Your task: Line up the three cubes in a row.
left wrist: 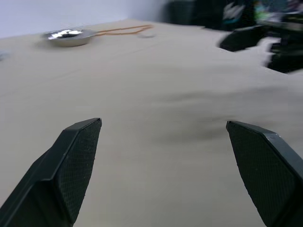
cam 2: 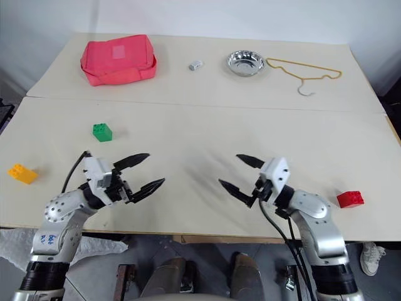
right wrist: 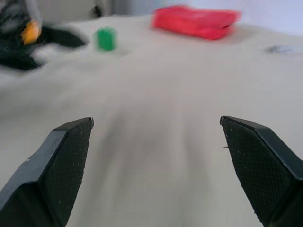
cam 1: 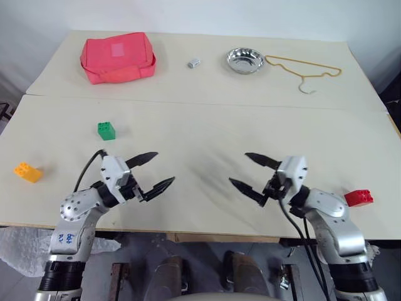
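Observation:
Three studded cubes lie far apart on the near table. The green cube [cam 1: 106, 130] sits left of centre, the yellow-orange cube [cam 1: 28, 172] near the left edge, and the red cube [cam 1: 358, 198] near the right front edge. My left gripper [cam 1: 156, 170] hovers open over the front of the table, below and right of the green cube, holding nothing. My right gripper [cam 1: 249, 170] faces it, open and empty, well left of the red cube. In the right wrist view the green cube [right wrist: 105, 39] shows beyond my fingers [right wrist: 66, 161].
On the far table lie a pink pouch [cam 1: 118, 58], a small grey metal piece [cam 1: 193, 63], a metal bowl [cam 1: 244, 60] and a yellow wire hanger [cam 1: 305, 69]. A seam [cam 1: 207, 103] runs between the two tables. The table's front edge [cam 1: 207, 232] is just below both grippers.

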`<state>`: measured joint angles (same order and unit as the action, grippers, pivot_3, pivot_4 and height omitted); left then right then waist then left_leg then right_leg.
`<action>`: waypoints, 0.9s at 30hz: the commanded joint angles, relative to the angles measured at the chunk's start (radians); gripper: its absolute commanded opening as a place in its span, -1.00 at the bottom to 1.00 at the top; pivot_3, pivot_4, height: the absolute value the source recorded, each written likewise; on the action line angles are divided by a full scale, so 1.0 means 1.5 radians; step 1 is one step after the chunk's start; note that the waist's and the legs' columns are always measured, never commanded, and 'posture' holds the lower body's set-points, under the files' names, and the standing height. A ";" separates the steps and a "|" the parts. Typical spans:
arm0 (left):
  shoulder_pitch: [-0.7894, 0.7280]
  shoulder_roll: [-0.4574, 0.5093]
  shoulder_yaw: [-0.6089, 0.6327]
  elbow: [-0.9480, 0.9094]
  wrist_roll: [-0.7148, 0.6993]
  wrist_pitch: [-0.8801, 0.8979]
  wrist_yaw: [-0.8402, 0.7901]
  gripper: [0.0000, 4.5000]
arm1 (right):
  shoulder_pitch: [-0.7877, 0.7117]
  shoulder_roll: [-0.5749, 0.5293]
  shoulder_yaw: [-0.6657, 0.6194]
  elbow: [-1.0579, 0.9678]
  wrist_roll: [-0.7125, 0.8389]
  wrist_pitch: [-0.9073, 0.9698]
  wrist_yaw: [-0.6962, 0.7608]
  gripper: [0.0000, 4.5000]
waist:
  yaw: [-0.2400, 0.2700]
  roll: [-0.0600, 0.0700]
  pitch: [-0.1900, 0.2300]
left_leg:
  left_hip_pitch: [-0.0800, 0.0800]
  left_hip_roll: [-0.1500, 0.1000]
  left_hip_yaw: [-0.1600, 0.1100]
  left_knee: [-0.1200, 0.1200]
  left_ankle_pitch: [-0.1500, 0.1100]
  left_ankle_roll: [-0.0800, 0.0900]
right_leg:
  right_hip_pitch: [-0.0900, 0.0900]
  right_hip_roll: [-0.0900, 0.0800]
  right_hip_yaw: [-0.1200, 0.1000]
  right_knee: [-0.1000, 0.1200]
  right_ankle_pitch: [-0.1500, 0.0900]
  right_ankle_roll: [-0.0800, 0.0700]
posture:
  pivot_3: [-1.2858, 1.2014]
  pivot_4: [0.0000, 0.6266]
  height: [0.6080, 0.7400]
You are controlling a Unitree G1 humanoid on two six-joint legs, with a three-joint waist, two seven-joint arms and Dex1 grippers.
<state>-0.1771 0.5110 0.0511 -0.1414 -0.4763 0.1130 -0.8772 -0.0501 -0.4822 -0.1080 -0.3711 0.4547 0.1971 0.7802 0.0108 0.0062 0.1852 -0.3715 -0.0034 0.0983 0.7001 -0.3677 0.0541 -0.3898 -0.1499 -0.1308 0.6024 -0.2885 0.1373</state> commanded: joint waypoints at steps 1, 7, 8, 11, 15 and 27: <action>-0.034 -0.006 -0.035 -0.004 -0.007 0.007 -0.045 0.99 | 0.035 -0.031 -0.086 -0.087 0.041 0.046 -0.047 1.00 | 0.001 0.000 0.000 | 0.000 0.000 0.000 0.000 0.000 0.000 | 0.000 0.000 0.000 0.000 0.000 0.000 | 0.03 -0.52 1.00; -0.177 -0.073 -0.176 0.136 0.091 -0.086 -0.155 0.99 | 0.189 -0.101 -0.391 -0.120 0.063 0.093 -0.090 1.00 | 0.026 0.001 -0.001 | -0.001 -0.001 0.002 0.000 0.000 0.001 | 0.000 0.000 0.000 -0.001 0.000 0.000 | 0.03 -0.52 1.00; -0.187 -0.086 -0.184 0.159 0.102 -0.105 -0.158 0.99 | 0.224 -0.100 -0.441 -0.101 0.051 0.088 -0.093 1.00 | 0.026 0.000 -0.001 | -0.001 -0.001 0.002 -0.001 0.000 0.001 | 0.000 0.000 0.000 -0.002 0.000 0.001 | 0.03 -0.52 1.00; -0.201 -0.109 -0.200 0.200 0.125 -0.148 -0.172 0.99 | 0.302 -0.097 -0.540 -0.047 0.030 0.080 -0.095 1.00 | 0.023 0.001 -0.001 | 0.000 -0.001 0.004 -0.002 0.000 0.001 | 0.000 0.002 0.001 -0.004 0.000 0.001 | 0.03 -0.52 1.00; -0.201 -0.124 -0.211 0.219 0.137 -0.182 -0.189 0.99 | 0.393 -0.102 -0.613 0.025 0.034 0.105 -0.074 1.00 | 0.018 0.001 -0.002 | 0.001 0.001 0.005 -0.002 0.000 0.001 | 0.000 0.002 0.003 -0.004 0.000 0.001 | 0.03 -0.52 1.00; -0.188 -0.136 -0.184 0.204 0.106 -0.132 -0.181 0.99 | 0.392 -0.320 -0.644 0.027 0.150 0.524 -0.086 1.00 | 0.006 0.005 -0.004 | 0.001 0.001 0.003 -0.001 0.000 0.002 | 0.000 0.000 0.007 -0.002 0.000 0.000 | 0.03 -0.52 1.00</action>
<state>-0.4647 0.3078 -0.2352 0.2032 -0.2909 -0.0968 -1.1484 0.5383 -0.9466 -1.0804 -0.3187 0.6701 0.9178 0.6634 0.0205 0.0130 0.1798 -0.3706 -0.0012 0.1020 0.6988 -0.3685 0.0573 -0.3905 -0.1504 -0.1188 0.5986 -0.2881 0.1376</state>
